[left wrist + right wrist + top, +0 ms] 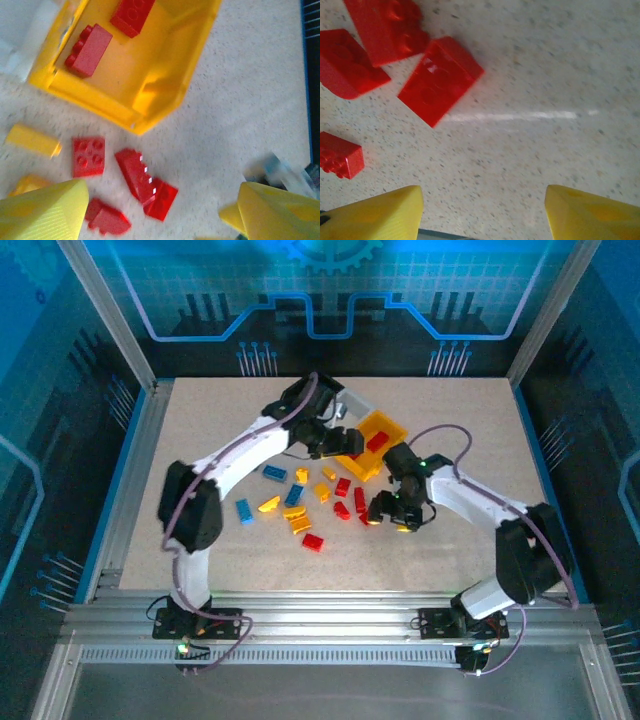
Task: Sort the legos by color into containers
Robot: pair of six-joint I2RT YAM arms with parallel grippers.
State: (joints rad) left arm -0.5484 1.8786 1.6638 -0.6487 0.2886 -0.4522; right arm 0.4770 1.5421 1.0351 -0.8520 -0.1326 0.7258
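The left gripper (pixel 345 443) hangs open beside the yellow-orange bin (pixel 392 428), just above the middle of the overhead view. Its yellow fingers (pixel 42 212) sit spread at the bottom corners of the left wrist view with nothing gripped between them. Two red bricks (pixel 89 50) lie inside that bin at the top of the wrist view, one near its left wall and one cut off by the top edge. A white bin (pixel 352 402) adjoins it at the upper left in the overhead view, partly hidden by the arm. On the speckled table (pixel 250 100) below the bin lie a yellow brick (pixel 32 140), a red two-by-two brick (pixel 88 156) and a red sloped brick (pixel 135 172) touching a red flat piece (pixel 162 200). The right gripper (pixel 383 510), right of centre in the overhead view, is open too. Its yellow finger pads (pixel 375 215) stand apart at the bottom corners of the right wrist view, with bare table between them. A tilted red brick (pixel 440 80) lies at the upper left of that view among two other red ones, and a small red brick (pixel 340 155) lies apart at the left edge. Seen from overhead, the loose legos lie in the middle of the table between the two arms: blue bricks (pixel 275 472) toward the left, yellow-orange bricks (pixel 268 504) among them, and a lone red brick (pixel 313 541) lowest in the cluster.
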